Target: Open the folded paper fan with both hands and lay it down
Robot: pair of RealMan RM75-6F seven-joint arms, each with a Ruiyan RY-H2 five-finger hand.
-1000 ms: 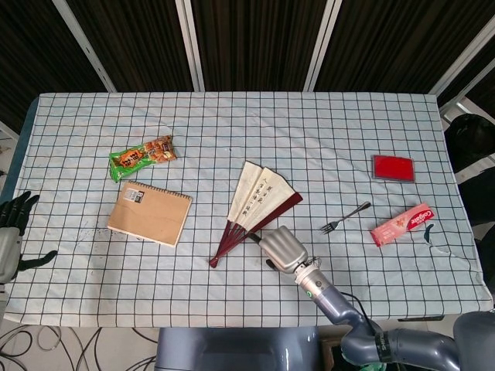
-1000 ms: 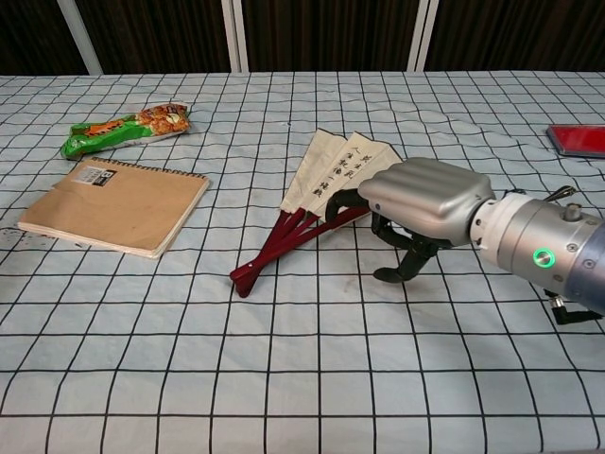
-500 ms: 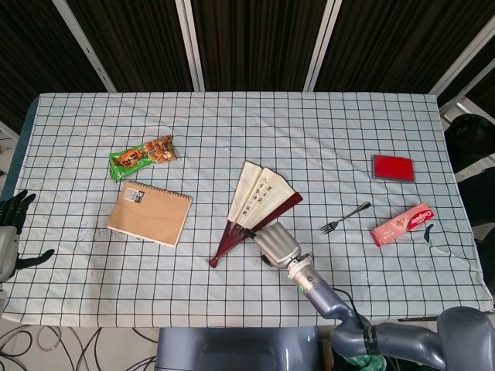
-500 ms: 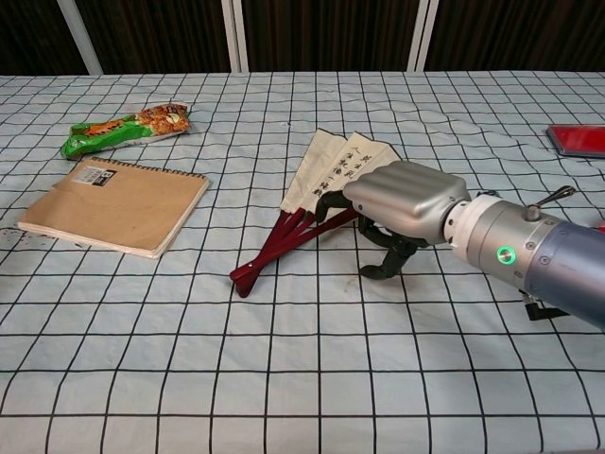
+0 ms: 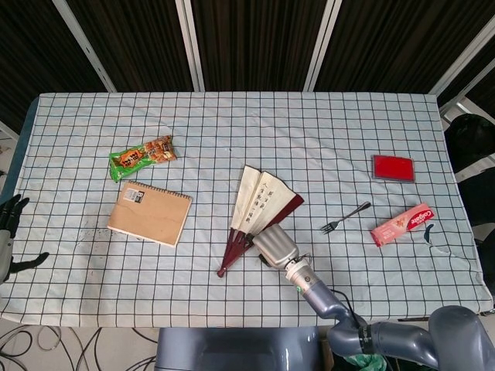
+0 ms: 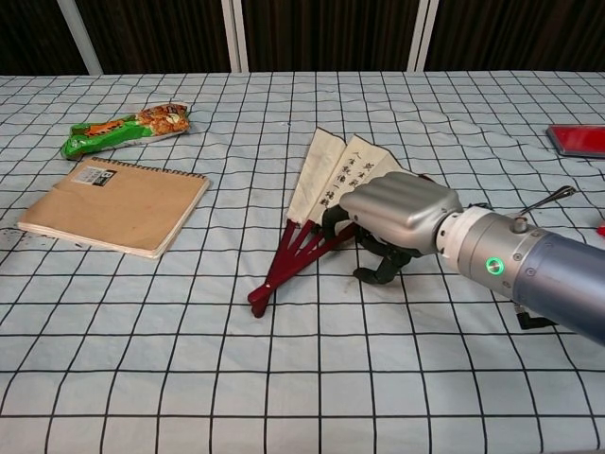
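Observation:
The paper fan [image 5: 260,205] lies partly spread at the table's middle, with cream leaves pointing away and dark red ribs [image 6: 296,253] toward me. My right hand [image 5: 275,245] sits over its right-hand red guard. In the chest view the right hand [image 6: 392,213] has its fingers curled down around that guard, with the thumb on the cloth beside it. My left hand [image 5: 8,232] hangs off the table's left edge, fingers spread, holding nothing.
A brown spiral notebook [image 5: 149,213] and a green snack packet [image 5: 141,157] lie left of the fan. To the right are a fork [image 5: 345,217], a red flat box [image 5: 393,168] and a pink toothpaste box [image 5: 401,224].
My right hand lowered onto the fan's guard, and the fan's handle end swung right, so it lies more upright. The left hand stayed at about the same height at the edge.

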